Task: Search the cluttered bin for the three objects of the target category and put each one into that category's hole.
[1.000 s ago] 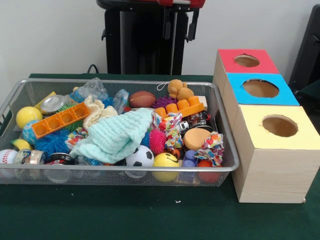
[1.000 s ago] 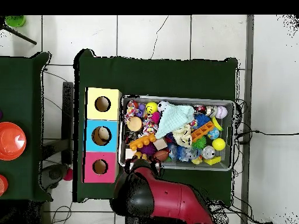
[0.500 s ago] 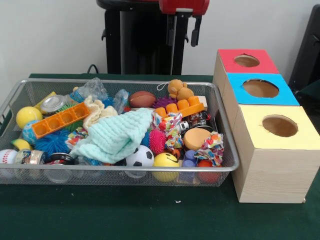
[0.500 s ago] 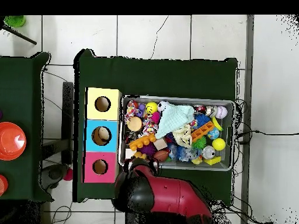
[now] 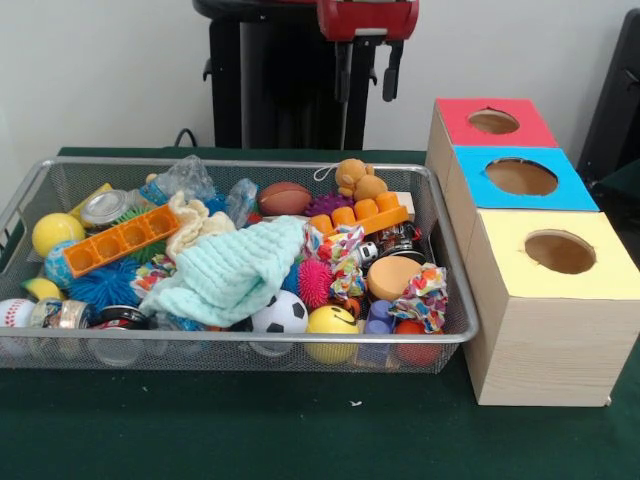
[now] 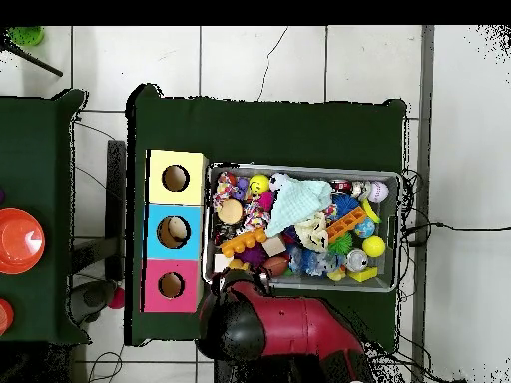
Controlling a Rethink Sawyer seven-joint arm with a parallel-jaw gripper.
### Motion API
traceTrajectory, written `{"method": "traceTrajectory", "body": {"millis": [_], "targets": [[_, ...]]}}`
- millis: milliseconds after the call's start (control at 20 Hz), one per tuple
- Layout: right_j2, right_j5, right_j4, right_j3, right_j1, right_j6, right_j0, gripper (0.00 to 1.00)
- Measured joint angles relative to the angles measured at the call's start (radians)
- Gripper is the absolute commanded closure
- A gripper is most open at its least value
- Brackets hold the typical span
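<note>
Bin [image 5: 240, 350] cluttered; fingers [image 5: 368, 70] parted above

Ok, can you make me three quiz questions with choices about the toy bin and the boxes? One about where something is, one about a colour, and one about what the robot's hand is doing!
1. Where is the soccer ball?
A. In the bin, against its near wall
B. On the yellow box
C. On the table outside the bin

2. What colour is the middle box's top?
A. Green
B. Blue
C. Orange

3. What is the gripper doing?
A. Holding the cloth
B. Pushing into a hole
C. Hanging open and empty above the bin's far side

Answers:
1 A: the soccer ball sits inside the bin by the near wall.
2 B: the middle box has a blue top, between red and yellow.
3 C: the gripper has its fingers apart with nothing between them, and the cloth lies in the bin.
</note>
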Motion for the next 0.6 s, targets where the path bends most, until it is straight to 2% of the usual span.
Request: {"method": "traceTrajectory", "body": {"millis": [250, 600], "targets": [[0.051, 0.000, -0.033, 0.000, 0.013, 0.000, -0.031, 0.00], [0.069, -0.007, -0.066, -0.001, 0.068, 0.000, -0.037, 0.00]]}}
